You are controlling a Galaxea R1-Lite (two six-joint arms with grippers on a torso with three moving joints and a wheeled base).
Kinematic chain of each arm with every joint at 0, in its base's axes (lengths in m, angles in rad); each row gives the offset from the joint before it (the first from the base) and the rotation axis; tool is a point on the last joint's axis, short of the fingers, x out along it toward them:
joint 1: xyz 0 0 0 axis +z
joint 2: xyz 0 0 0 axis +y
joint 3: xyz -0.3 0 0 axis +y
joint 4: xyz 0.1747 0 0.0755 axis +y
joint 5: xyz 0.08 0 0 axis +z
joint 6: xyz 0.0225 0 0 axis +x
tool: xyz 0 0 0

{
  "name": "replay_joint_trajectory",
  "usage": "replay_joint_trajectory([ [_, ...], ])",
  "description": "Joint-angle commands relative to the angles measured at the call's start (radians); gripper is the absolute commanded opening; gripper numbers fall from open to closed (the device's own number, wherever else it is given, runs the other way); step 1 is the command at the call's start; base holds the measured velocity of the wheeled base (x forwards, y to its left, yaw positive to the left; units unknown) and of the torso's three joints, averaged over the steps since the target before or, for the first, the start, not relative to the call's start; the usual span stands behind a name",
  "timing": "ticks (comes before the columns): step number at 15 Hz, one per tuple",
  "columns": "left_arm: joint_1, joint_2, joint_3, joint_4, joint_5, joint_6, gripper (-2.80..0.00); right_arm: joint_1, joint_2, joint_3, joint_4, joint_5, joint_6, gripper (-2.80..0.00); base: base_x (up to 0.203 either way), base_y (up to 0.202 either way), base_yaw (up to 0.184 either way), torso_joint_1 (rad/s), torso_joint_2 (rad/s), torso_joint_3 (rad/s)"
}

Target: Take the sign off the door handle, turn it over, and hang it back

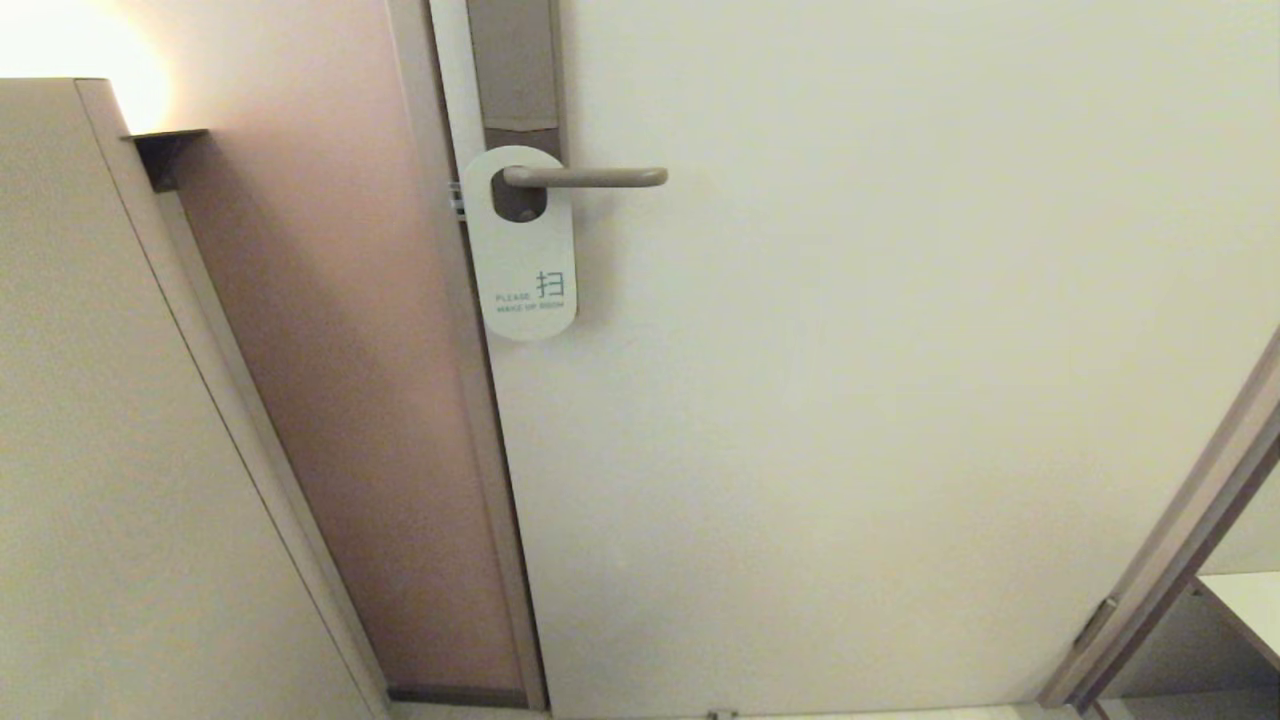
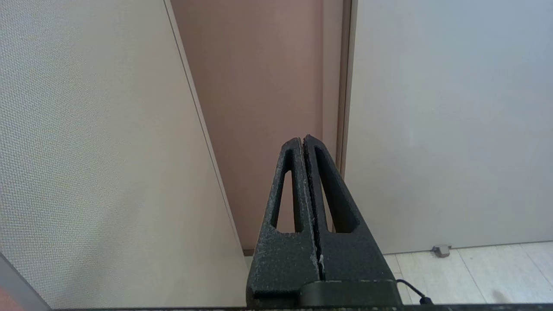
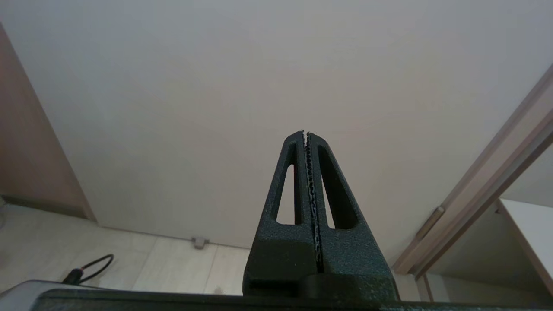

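**Sign on handle, white face out; both hands closed, low, empty**

Sign (image 1: 527, 262) is being carried by the door handle (image 1: 590, 177): lever is being passed thru the oval hole, card is hanging straight down against the door (image 1: 880, 400), just beside the latch edge. White face is being shown outward w/ "PLEASE MAKE UP ROOM" txt near the bottom. Brown backplate (image 1: 515, 70) is being seen above the sign, behind the lever root.

No arm is being seen in head view. Left hand (image 2: 303, 139) is being kept pinched fully together, nothing gripped; it is being pointed at the pinkish wall strip (image 2: 268, 86) next to the door frame, low near the floor (image 2: 466, 272). Right hand (image 3: 306, 133) is likewise being kept pressed together, empty, aimed at the lower door panel, w/ door stop (image 3: 199, 242) at the floor line below it. Both hands are being held well apart from sign & handle.
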Motion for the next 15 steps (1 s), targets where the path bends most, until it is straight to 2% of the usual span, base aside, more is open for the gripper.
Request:
replay_joint_trajectory([
  [1, 0.000, 0.001, 0.000, 0.000, 0.000, 0.000, -2.80, -0.001, -0.042, 0.000, 0.001, 0.000, -0.002, -2.80, 0.000, 0.000, 0.000, 0.000, 0.00, 0.000],
  [15, 0.000, 0.001, 0.000, 0.000, 0.000, 0.000, -2.80, -0.001, -0.055, 0.000, 0.002, 0.000, 0.001, -2.80, 0.000, 0.000, 0.000, 0.000, 0.00, 0.000],
])
